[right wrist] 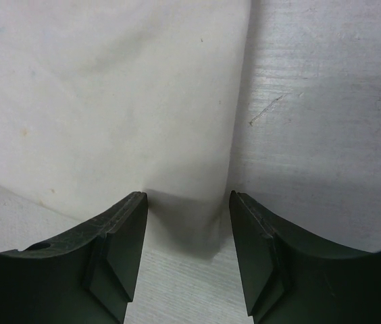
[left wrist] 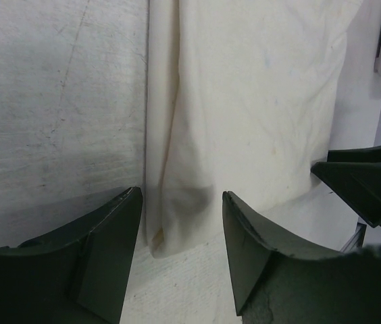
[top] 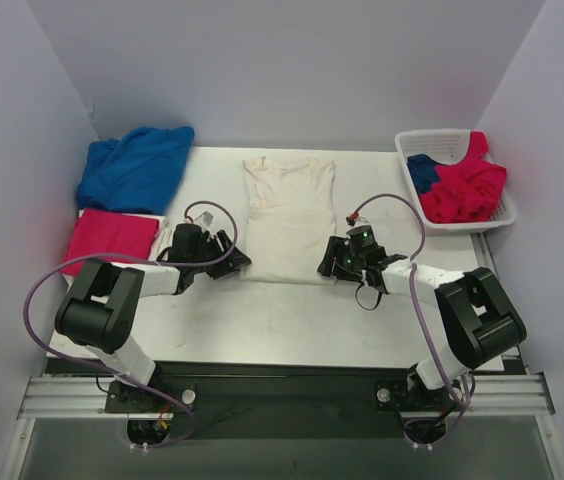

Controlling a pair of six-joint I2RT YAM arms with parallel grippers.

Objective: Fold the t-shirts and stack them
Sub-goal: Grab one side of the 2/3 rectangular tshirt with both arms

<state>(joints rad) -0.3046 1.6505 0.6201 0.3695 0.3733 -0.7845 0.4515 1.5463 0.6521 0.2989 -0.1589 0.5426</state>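
Note:
A cream-white t-shirt [top: 287, 215] lies folded into a long strip in the middle of the table. My left gripper [top: 234, 258] sits low at its near left corner, jaws open. In the left wrist view that corner [left wrist: 170, 223] lies between the fingertips of the left gripper [left wrist: 182, 196] without being pinched. My right gripper [top: 328, 262] is at the near right corner, also open. The right wrist view shows that corner [right wrist: 204, 223] between the fingertips of the right gripper [right wrist: 188, 196]. A folded crimson-pink t-shirt [top: 112, 238] lies at the left, and a crumpled royal blue one [top: 134, 168] behind it.
A white lattice basket [top: 446, 140] at the back right holds a crimson-pink shirt [top: 467, 190] and a blue one [top: 422, 172]. White walls close in the table on three sides. The right arm's fingers [left wrist: 366, 182] show at the right edge of the left wrist view.

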